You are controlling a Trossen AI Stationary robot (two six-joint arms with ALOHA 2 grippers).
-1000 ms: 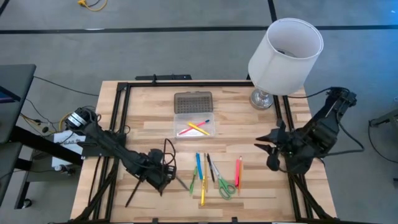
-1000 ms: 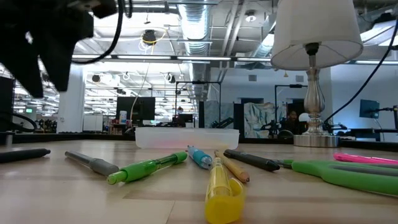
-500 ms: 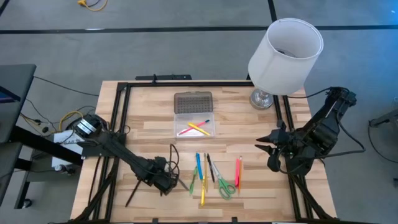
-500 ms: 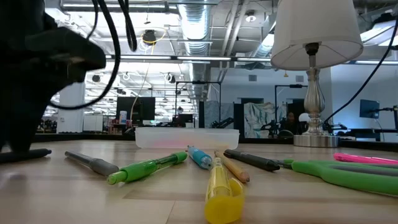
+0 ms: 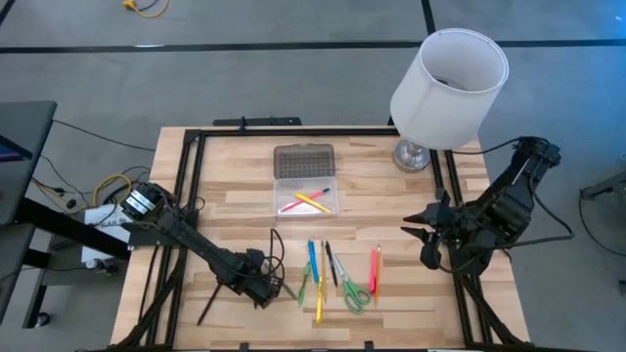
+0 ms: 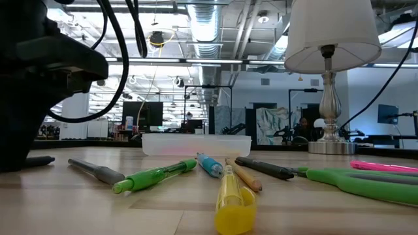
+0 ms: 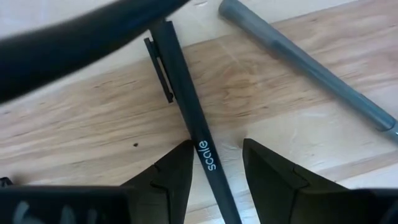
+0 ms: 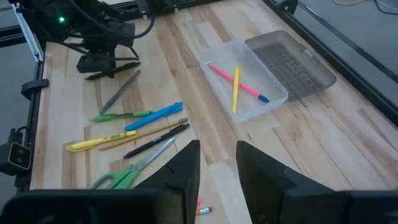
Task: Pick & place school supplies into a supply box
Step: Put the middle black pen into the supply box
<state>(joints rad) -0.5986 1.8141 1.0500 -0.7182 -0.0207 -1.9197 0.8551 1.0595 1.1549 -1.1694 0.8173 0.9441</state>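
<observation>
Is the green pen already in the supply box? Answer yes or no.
No, in the right wrist view the green pen lies on the table, apart from the supply box.

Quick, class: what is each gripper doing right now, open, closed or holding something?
Left gripper: open, fingers either side of the black pen on the table, not yet closed on it.
Right gripper: open, holding nothing.

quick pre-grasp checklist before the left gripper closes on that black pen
1. Black pen lies between the left gripper's open fingers: ok.
2. Grey pen outside the gripper's gap: ok.
3. Fingers down at the table: ok.
4. Supply box open, lid folded back: ok.
5. Room left in the box beside the two pens inside: ok.
6. Right gripper waiting at the table's right side, away from the box: ok.
</observation>
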